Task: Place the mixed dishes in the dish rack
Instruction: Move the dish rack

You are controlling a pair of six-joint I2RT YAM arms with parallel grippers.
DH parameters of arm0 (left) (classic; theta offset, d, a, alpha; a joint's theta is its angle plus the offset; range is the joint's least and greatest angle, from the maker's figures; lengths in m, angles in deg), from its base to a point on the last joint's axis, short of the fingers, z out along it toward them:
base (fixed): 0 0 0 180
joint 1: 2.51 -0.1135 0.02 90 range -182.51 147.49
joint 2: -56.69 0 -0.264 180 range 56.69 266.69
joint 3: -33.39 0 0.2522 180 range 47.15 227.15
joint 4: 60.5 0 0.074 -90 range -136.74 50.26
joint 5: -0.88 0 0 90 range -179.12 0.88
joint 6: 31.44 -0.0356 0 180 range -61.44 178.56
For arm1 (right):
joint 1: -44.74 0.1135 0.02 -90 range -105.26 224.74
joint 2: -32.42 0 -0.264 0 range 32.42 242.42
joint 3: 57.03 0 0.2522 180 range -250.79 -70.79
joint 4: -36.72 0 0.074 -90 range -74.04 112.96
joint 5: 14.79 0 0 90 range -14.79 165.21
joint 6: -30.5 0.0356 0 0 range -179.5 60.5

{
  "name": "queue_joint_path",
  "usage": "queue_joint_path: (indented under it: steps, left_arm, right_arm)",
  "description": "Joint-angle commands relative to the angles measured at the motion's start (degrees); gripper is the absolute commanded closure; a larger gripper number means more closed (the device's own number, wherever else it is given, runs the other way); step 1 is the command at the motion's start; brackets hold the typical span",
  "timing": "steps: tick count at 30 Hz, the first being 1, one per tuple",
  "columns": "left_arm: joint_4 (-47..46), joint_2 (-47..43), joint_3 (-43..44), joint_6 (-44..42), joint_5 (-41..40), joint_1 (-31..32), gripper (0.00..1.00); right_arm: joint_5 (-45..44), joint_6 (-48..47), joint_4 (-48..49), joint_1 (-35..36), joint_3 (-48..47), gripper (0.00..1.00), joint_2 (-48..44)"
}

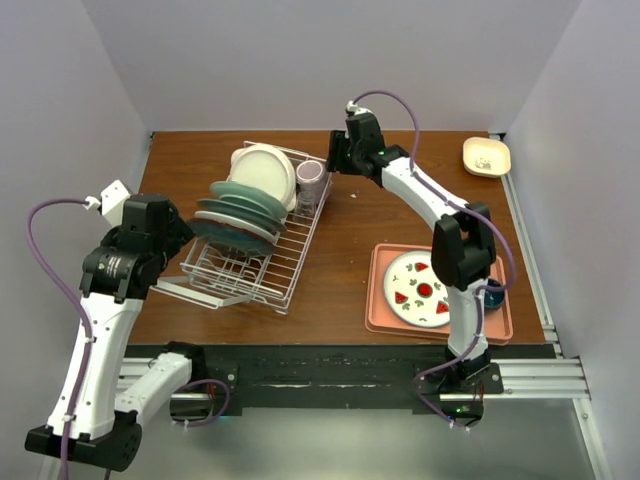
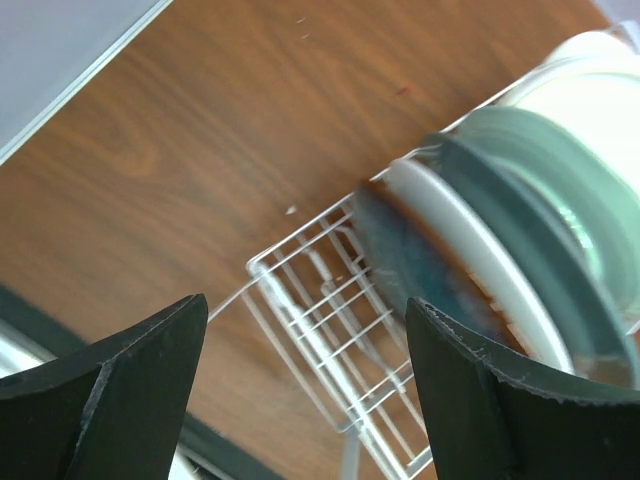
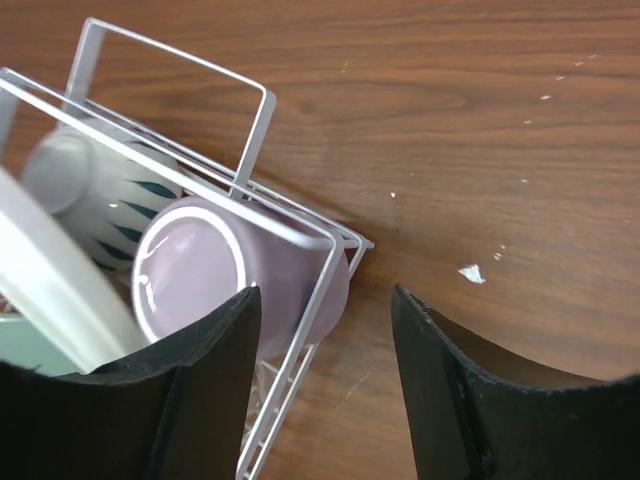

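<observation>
two sets of jaws stand open and empty. the right gripper [image 3: 325, 300] hangs at the 1 o'clock corner of the rack [image 1: 250, 278], one finger just beside the purple cup [image 3: 230, 270], which lies on its side inside the wire. the left gripper [image 2: 305, 305] hovers off the rack's 8 o'clock end.

as i judge it, the cup is placed. the right gripper should lift straight up past the wire rim before swinging toward the patterned plate [image 1: 420, 288] on the pink tray [image 1: 380, 322] at 4 o'clock. a sideways pull could snag the rim or nudge the cup.

the rack sits at 9 o'clock on the table [image 1: 350, 220]. it is white wire, with pale green and cream plates [image 1: 240, 215] stood leaning on edge in its slots. a white cup [image 3: 90, 195] with teal marks lies beside the purple one.
</observation>
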Motion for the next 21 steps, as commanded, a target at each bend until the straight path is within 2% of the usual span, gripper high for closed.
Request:
queue_joint_path:
  steps: [1,5,13,16,17,21]
  left_arm:
    - [10.2,-1.5,3.5,3.6,-5.1,-0.4,0.14]
    - [12.0,-4.4,2.5,3.4,-0.7,-0.4,0.15]
    - [10.9,-6.0,-5.7,6.7,6.8,-0.4,0.18]
    - [9.3,-6.4,-7.0,6.5,7.7,-0.4,0.25]
    - [8.7,-6.4,-7.5,6.4,8.0,-0.4,0.31]
    - [8.5,-6.1,-7.8,5.7,9.3,-0.4,0.41]
  right_arm:
    - [3.1,-4.1,0.2,0.2,-5.5,0.45,3.2]
    - [3.5,-6.7,1.9,0.1,-7.9,0.51,5.8]
    - [2.3,-10.0,3.7,-0.1,-9.8,0.60,8.9]
    - [1.8,-11.2,5.3,-0.1,-9.3,0.64,9.3]
    - [1.6,-11.4,6.2,-0.2,-8.8,0.66,9.2]
    - [1.3,-11.7,7.7,-0.4,-8.0,0.79,9.1]
